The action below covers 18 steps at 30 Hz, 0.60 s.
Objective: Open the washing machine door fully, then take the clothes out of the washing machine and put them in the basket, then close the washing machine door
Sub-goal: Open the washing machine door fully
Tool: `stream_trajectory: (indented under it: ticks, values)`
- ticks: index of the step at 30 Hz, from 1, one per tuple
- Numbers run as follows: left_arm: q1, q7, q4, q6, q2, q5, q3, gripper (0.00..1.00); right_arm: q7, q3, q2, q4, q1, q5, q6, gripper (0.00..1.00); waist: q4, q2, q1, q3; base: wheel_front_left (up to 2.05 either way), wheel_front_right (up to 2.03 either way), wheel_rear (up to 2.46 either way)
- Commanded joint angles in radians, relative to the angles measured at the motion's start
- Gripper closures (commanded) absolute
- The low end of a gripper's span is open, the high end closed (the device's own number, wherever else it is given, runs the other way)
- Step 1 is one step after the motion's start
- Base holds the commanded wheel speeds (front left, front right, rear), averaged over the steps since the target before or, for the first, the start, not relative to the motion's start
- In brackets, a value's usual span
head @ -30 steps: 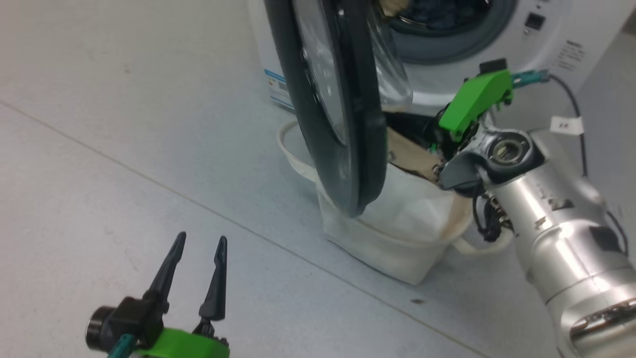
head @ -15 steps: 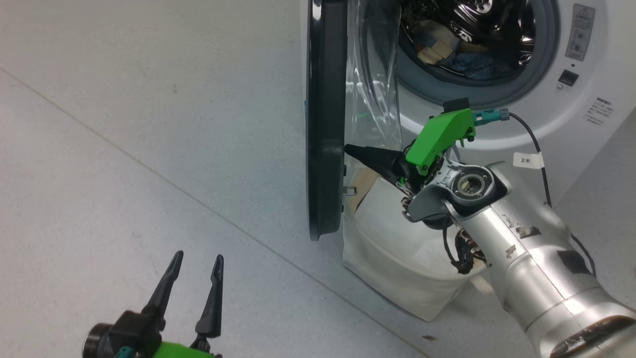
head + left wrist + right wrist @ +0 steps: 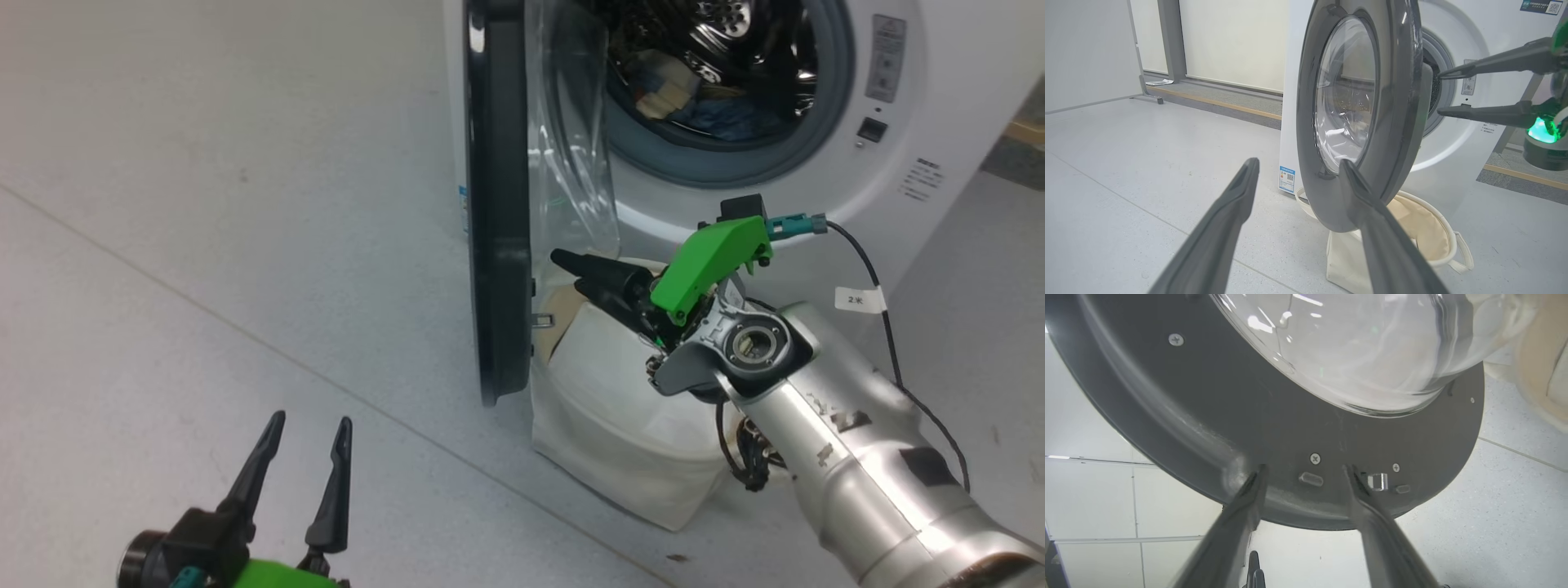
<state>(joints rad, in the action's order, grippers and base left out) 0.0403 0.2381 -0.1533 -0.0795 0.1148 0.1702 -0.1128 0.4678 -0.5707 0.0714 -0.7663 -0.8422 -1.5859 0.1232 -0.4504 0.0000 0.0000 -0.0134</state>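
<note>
Your washing machine door [image 3: 494,204] stands swung out, edge-on in the head view and roughly square to the front of the washing machine [image 3: 824,163], with its clear glass bowl [image 3: 1355,355] bulging toward the machine side. Your right gripper [image 3: 569,272] reaches in at the door's lower inner rim, its two dark fingers spread apart with nothing between them. In the right wrist view the tips sit at the dark inner face, one on either side of a screw [image 3: 1314,458], with the latch hook [image 3: 1378,482] just beside one tip. You cannot tell whether they actually touch the rim. The clothes [image 3: 694,102] lie inside the steel drum [image 3: 727,20], a bundle of blue and cream fabric low in the opening. The basket [image 3: 620,441] sits on the grey floor [image 3: 204,245] right in front of the machine, below the open door and under your right wrist, lined with a white sheet [image 3: 604,359]. Your left gripper [image 3: 311,420] hangs at the lower left of the head view, well apart from the door, its fingers wide apart and empty, pointing toward the door's outer face.
</note>
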Motion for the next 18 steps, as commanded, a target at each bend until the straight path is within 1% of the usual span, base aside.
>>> stream_trajectory:
  ticks: [1,4,8,12,15,18]
  values:
    - [0.021,0.0,0.039,0.003,0.018,0.004,0.039,0.0,-0.018,-0.003,-0.008,0.043,-0.007,0.014,0.008,0.0,0.013,0.0,0.0001,0.003,0.0,0.0,0.0]
    - [0.019,-0.003,0.045,0.008,0.027,0.007,0.047,0.0,-0.081,-0.021,0.016,0.098,0.02,0.068,0.008,0.0,0.033,0.0,0.0001,0.006,0.0,0.0,0.0]
    - [0.019,-0.013,0.053,0.011,0.046,0.012,0.058,0.0,-0.242,-0.077,0.077,0.195,0.074,0.207,0.008,0.0,0.057,0.0,0.0001,0.013,0.0,0.0,0.0]
    - [0.012,-0.025,0.07,0.018,0.074,0.022,0.085,0.0,-0.425,-0.128,0.139,0.255,0.118,0.354,0.008,0.0,0.091,0.0,0.0001,0.019,0.0,0.0,0.0]
    - [0.001,-0.032,0.088,0.026,0.09,0.033,0.109,0.0,-0.541,-0.168,0.166,0.278,0.142,0.457,0.008,0.0,0.122,0.0,0.0001,0.019,0.0,0.0,0.0]
    - [-0.012,-0.038,0.105,0.032,0.1,0.043,0.125,0.0,-0.615,-0.192,0.183,0.311,0.172,0.515,0.008,0.0,0.147,0.0,0.0001,0.022,0.0,0.0,0.0]
